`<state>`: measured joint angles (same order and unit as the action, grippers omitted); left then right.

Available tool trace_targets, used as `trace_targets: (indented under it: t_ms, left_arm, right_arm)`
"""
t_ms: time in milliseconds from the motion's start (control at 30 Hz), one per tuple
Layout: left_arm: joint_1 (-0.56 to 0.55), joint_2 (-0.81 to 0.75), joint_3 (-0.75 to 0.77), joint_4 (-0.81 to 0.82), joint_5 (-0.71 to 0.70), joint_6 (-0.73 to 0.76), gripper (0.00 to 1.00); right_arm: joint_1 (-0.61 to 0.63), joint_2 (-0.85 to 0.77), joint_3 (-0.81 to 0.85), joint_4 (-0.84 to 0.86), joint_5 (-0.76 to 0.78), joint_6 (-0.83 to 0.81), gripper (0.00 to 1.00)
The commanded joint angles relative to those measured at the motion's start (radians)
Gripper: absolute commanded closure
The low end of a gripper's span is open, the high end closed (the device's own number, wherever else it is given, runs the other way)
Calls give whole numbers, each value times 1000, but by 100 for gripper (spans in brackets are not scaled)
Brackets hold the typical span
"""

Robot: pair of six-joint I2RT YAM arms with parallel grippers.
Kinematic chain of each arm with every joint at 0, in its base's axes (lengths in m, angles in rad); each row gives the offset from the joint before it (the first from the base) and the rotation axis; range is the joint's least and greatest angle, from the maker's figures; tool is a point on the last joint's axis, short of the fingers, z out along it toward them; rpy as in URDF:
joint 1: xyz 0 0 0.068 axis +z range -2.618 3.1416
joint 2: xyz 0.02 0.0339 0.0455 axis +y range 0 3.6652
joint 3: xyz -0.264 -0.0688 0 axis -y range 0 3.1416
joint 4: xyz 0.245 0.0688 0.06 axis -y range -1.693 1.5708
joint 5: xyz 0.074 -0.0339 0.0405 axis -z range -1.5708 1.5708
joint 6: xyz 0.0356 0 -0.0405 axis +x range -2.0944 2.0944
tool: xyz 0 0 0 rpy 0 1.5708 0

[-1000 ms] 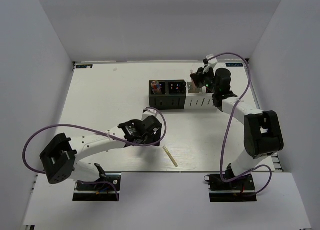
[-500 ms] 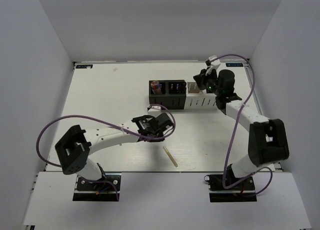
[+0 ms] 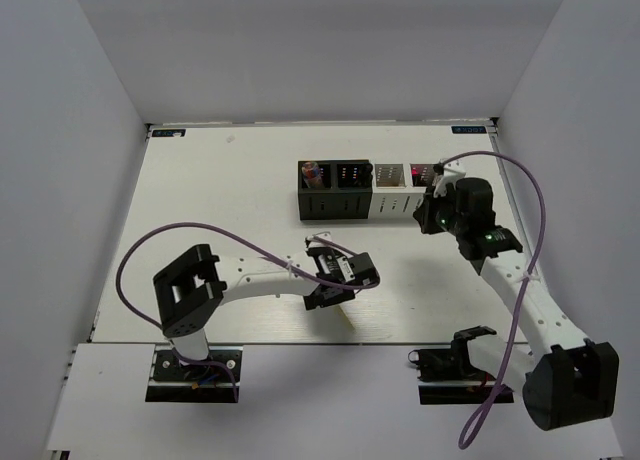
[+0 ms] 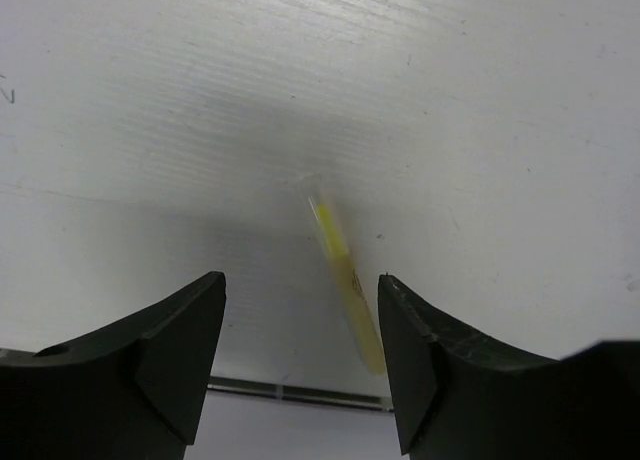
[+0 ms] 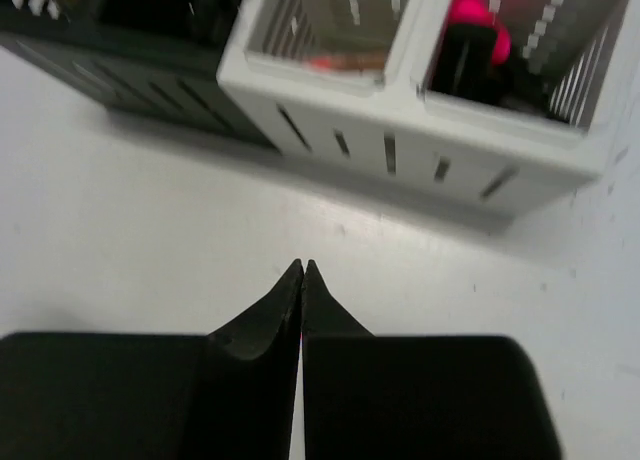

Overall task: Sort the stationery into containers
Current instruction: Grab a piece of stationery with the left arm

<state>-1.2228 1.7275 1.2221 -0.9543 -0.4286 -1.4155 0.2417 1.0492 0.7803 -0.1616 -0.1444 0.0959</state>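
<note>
The left gripper [image 4: 300, 295] is spread wide above the stick [image 4: 345, 275], which lies flat on the desk [image 4: 150, 100] (a little blurred). The right gripper [image 5: 302, 268] is closed on nothing, near the white bins [image 5: 400, 145]

The stick [image 4: 350, 290] looks smeared by blur; the white bins [image 5: 400, 130] run off the right wrist view's top edge.
</note>
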Motion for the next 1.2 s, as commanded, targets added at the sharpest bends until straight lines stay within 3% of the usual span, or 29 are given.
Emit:
trace_targets:
  t_ms: [0,600,733,767,800,833,900,933,967,1000,1033,1067,1100,1167]
  left_arm:
    - [19,29,-9,23,-68,-431,28]
    - [46,213,45,-27,-56,-556,60]
    - [40,231,-15,-3,-27,-600,77]
    - [40,228,-36,24,-29,-602,88]
    - [42,224,-44,35,-27,-597,92]
    - [48,213,-53,41,-45,-585,96]
    - [48,190,-49,38,-68,-525,99]
    - [55,166,-32,48,-109,-492,99]
    - [55,140,-18,48,-128,-379,99]
    - [57,127,-7,55,-157,-328,99]
    - [59,115,23,63,-173,-212,99]
    - [62,83,66,66,-211,-154,99]
    - [63,72,115,81,-223,41,99]
    - [75,52,230,84,-271,224,99]
  right_arm:
    - [-8,-60,-7,-157,3,8,100]
    - [-35,-152,-52,-165,14,7,100]
    - [-45,-161,-53,-171,5,7,100]
    - [-50,-161,-52,-174,3,10,100]
    - [-54,-160,-53,-173,-7,10,97]
    - [-55,-161,-52,-174,-12,-4,73]
    - [-64,-161,-56,-177,-39,-21,41]
    - [-65,-158,-61,-176,-46,-59,28]
    - [-68,-160,-64,-177,-50,-73,24]
    - [-73,-163,-65,-179,-58,-85,30]
    - [-77,-164,-72,-181,-60,-125,42]
    - [-81,-163,-73,-179,-58,-133,78]
    - [-81,-164,-73,-182,-58,-137,95]
    - [-88,-161,-69,-188,-57,-162,100]
